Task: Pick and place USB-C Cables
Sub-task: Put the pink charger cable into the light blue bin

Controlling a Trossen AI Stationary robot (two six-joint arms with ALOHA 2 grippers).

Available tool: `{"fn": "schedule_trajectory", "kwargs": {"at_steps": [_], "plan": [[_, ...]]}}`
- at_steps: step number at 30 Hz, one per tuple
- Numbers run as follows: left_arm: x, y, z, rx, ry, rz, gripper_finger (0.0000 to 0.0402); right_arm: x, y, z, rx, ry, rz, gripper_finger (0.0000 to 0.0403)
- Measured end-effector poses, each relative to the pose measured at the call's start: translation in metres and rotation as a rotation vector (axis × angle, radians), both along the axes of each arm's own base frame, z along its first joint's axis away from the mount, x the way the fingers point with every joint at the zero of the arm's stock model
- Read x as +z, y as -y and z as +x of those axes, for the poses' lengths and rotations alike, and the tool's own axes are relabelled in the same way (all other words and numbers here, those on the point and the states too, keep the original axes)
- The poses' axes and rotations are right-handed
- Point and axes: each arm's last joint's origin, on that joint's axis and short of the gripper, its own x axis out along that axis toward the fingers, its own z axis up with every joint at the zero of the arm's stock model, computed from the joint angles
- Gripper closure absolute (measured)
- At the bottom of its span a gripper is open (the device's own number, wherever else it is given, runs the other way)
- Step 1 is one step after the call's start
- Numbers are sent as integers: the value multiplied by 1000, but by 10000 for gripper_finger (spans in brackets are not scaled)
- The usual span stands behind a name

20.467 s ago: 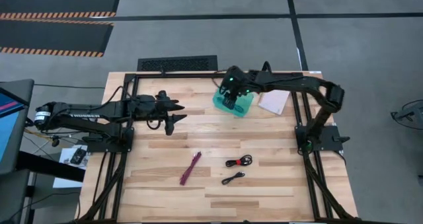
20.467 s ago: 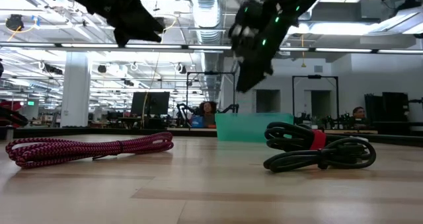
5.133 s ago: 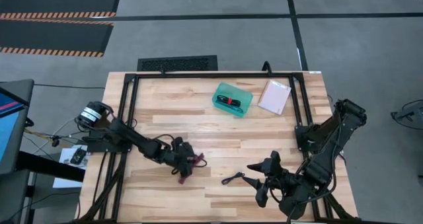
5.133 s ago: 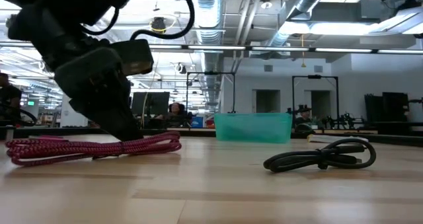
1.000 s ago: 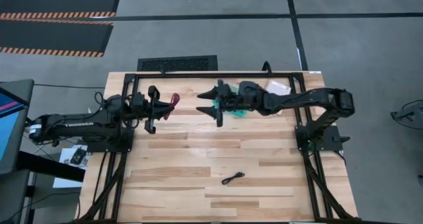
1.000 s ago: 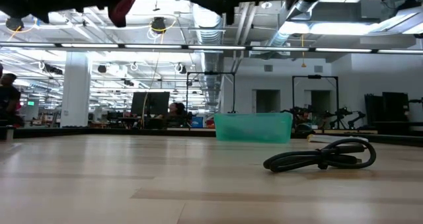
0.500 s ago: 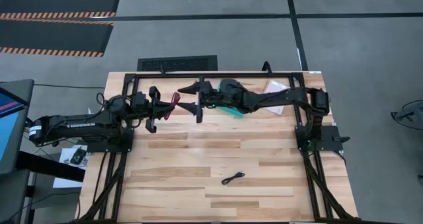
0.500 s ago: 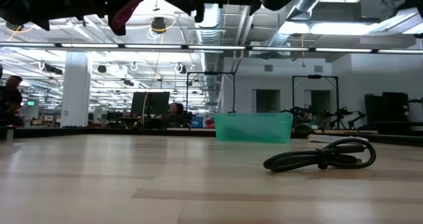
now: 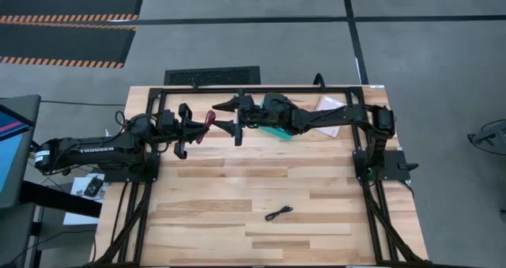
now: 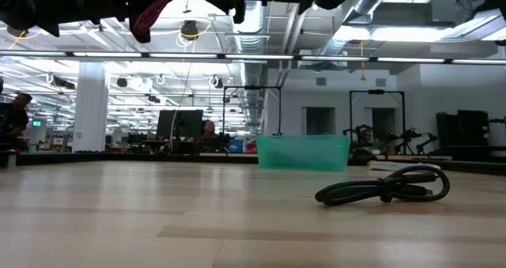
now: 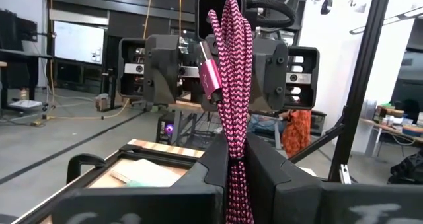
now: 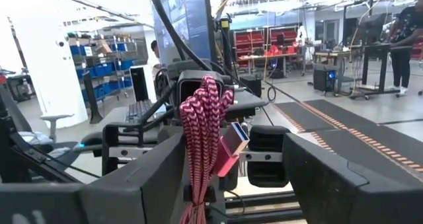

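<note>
My left gripper [image 9: 194, 126] is shut on the magenta-purple cable bundle [image 9: 208, 119], high above the table's far left part. The bundle also shows in the left wrist view [image 11: 231, 65] and the right wrist view [image 12: 201, 131]. My right gripper [image 9: 234, 116] is open and faces the left one. Its two fingers stand on either side of the bundle's free end; I cannot tell whether they touch it. The all-black cable [image 9: 278, 213] lies flat on the table's near part and also shows in the low view [image 10: 383, 187]. The light blue and black-with-red cables are hidden. My left gripper pinches the magenta bundle between its two fingers [image 11: 264, 171], on the bundle's lower part [image 11: 234, 154], several strands together. The fingers come level from the table's left. The bundle is lifted clear, its looped end [image 11: 228, 6] and a pink plug [image 11: 211, 78] sticking out past the fingertips.
The teal tray [image 9: 278, 132] stands at the table's far middle, mostly under my right arm; it also shows in the low view [image 10: 303, 152]. A pale pink packet [image 9: 328, 103] lies to its right. The black frame rail [image 9: 261, 90] runs along the far edge.
My right gripper has gone toward the table's left edge, up to the magenta bundle held by my left gripper, and is open; in the last half second it has kept still. The bundle has been lifted off the table.
</note>
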Motion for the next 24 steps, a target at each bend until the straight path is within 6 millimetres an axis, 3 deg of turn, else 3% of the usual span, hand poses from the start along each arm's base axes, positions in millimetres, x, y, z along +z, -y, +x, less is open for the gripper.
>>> {"fn": "schedule_trajectory", "kwargs": {"at_steps": [10, 19, 24], "plan": [[-1, 0, 0, 10, -6, -7, 393, -1, 1, 0, -1, -7, 41, 200], [-1, -1, 0, 15, -15, -21, 393, -1, 1, 0, 4, -6, 44, 383], [-3, -1, 1, 15, -35, -31, 393, -1, -4, 1, 5, -11, 45, 382]]}}
